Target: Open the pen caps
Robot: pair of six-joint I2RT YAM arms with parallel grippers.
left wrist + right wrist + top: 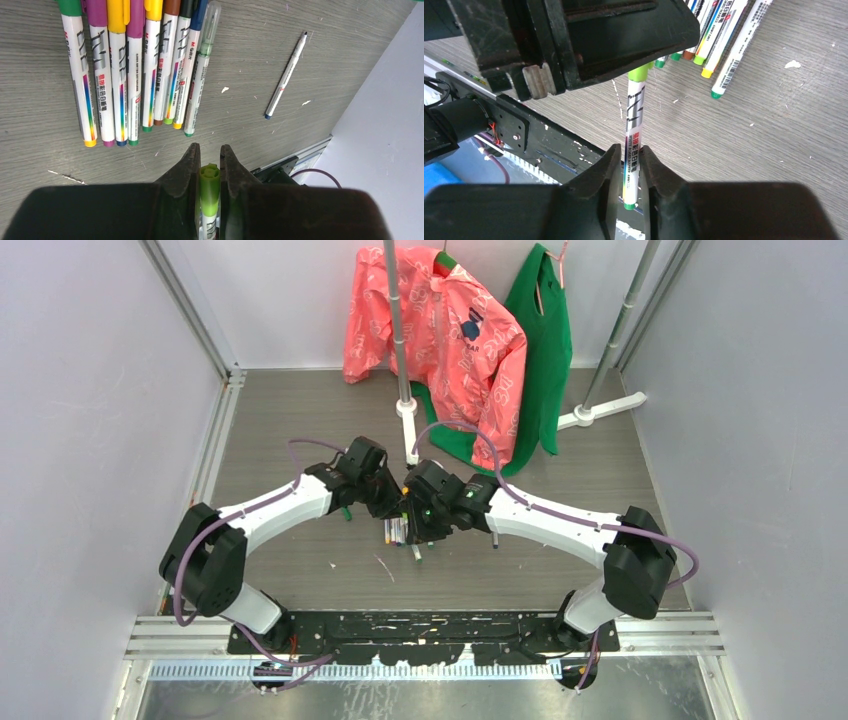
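One pen [634, 120], with a whitish barrel, is held in the air between both grippers. My left gripper [209, 150] is shut on its lime green cap [209, 187], which also shows in the right wrist view [639, 75]. My right gripper [630, 150] is slightly open around the barrel near its green tail end. The cap is still on the pen. In the top view the two grippers [395, 502] [418, 508] meet over the table's middle. Several capped pens [130, 75] lie side by side on the table, with green, purple, yellow, brown, black and blue caps.
A thin uncapped pen [286, 75] lies apart to the right of the row. Loose pens [416, 552] lie near the row in the top view. A pink jacket [450, 330] and a green garment [545, 350] hang on a rack [405, 410] at the back. The black base plate [420, 630] runs along the near edge.
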